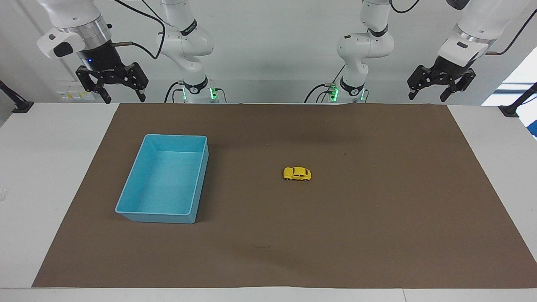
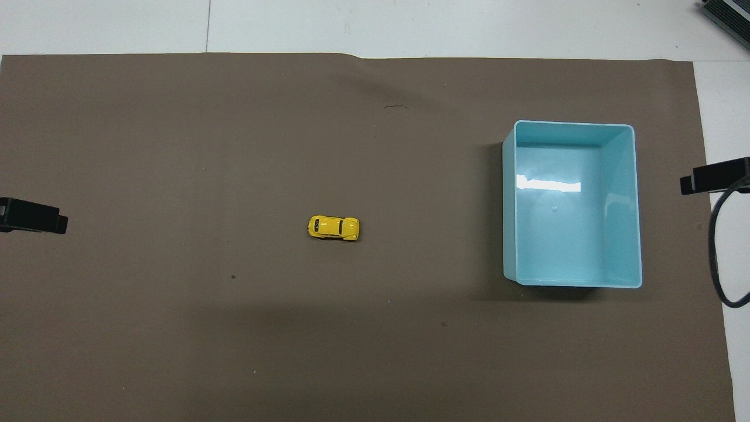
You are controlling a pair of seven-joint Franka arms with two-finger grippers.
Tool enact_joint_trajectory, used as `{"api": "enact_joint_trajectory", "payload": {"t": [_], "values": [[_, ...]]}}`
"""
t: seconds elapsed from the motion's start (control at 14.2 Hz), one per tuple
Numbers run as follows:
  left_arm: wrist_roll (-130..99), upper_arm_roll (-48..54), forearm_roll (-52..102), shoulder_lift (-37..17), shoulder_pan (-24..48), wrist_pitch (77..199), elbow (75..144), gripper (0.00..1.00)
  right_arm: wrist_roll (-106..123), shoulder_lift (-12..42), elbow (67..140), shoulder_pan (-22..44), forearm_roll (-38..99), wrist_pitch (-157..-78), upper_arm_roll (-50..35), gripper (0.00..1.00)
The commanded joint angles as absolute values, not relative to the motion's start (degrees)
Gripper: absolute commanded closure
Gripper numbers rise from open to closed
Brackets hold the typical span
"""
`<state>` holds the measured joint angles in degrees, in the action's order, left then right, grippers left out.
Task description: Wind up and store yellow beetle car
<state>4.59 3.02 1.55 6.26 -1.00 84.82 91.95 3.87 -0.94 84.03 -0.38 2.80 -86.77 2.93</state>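
Note:
The yellow beetle car (image 1: 297, 174) (image 2: 333, 228) stands on its wheels near the middle of the brown mat, touched by nothing. My left gripper (image 1: 428, 96) hangs open high over the middle of the mat's edge at the left arm's end. My right gripper (image 1: 124, 97) hangs open high over the mat's edge at the right arm's end. Both are far from the car and hold nothing. In the overhead view only one dark fingertip of the left gripper (image 2: 35, 215) and one of the right gripper (image 2: 712, 176) show at the sides.
An empty light-blue bin (image 1: 144, 214) (image 2: 509, 205) sits on the brown mat (image 1: 377, 235) toward the right arm's end. White table (image 1: 42, 167) borders the mat. A black cable (image 2: 716, 269) loops over the table's edge beside the bin.

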Motion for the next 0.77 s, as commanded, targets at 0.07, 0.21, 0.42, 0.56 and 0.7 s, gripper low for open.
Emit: {"api": "enact_joint_trajectory", "payload": {"t": [0.07,0.21,0.42,0.56,0.7], "values": [[4.84,3.08,2.02,7.03,-0.88,84.46,92.72,0.0,3.16,-1.76,84.64,-0.79,2.11,-86.57,2.37,0.0],[4.83,3.08,2.02,7.03,-0.79,84.46,92.72,0.0,3.16,-1.76,84.64,-0.79,2.11,-86.57,2.46,0.0],[4.57,3.08,2.02,6.68,-0.79,84.81,92.81,0.0,3.16,-1.76,84.64,-0.79,2.11,-86.57,2.37,0.0],[4.57,3.08,2.02,6.16,-0.79,85.86,92.99,0.0,3.25,-1.76,84.64,-0.79,2.2,-86.57,2.37,0.0],[2.04,3.08,2.02,5.71,-0.62,87.35,93.95,0.0,3.25,-1.76,84.64,-0.79,2.11,-86.57,2.37,0.0]]}}
